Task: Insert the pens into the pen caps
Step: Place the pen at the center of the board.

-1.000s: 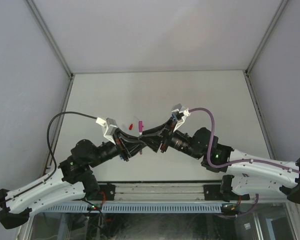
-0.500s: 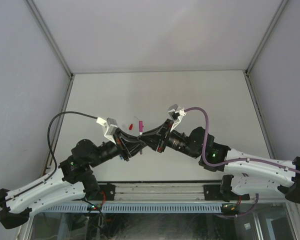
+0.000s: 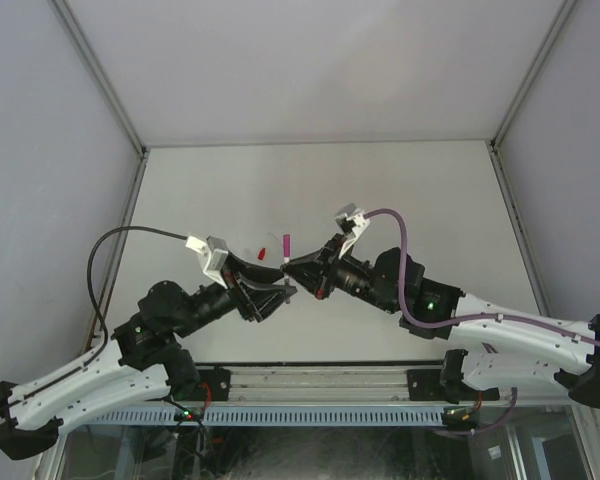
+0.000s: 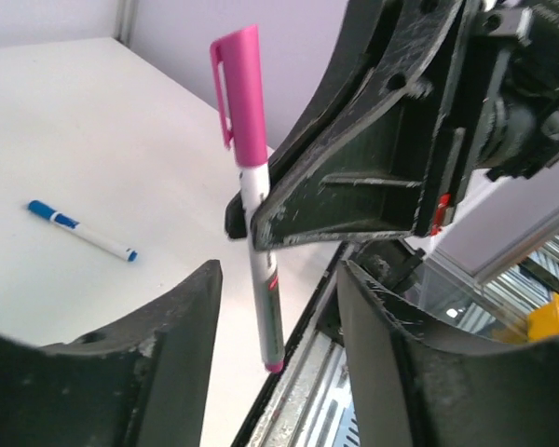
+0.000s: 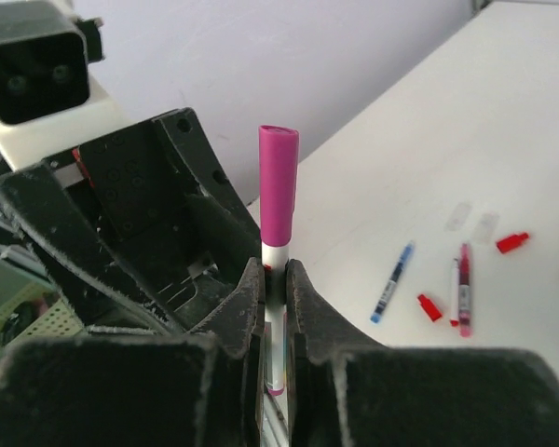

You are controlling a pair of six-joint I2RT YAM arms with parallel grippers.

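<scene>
- Your right gripper (image 5: 277, 279) is clenched on the magenta pen (image 4: 264, 307), gripping its white barrel and holding it upright.
- The magenta cap (image 5: 278, 182) sits on the pen's upper end, above those jaws.
- Your left gripper (image 4: 279, 270) is released; the pen's lower end shows between its fingers, touching neither.
- Beyond the jaws, on the table (image 5: 503, 112), lie a blue pen (image 5: 391, 270) and two red caps (image 5: 430, 307).
</scene>
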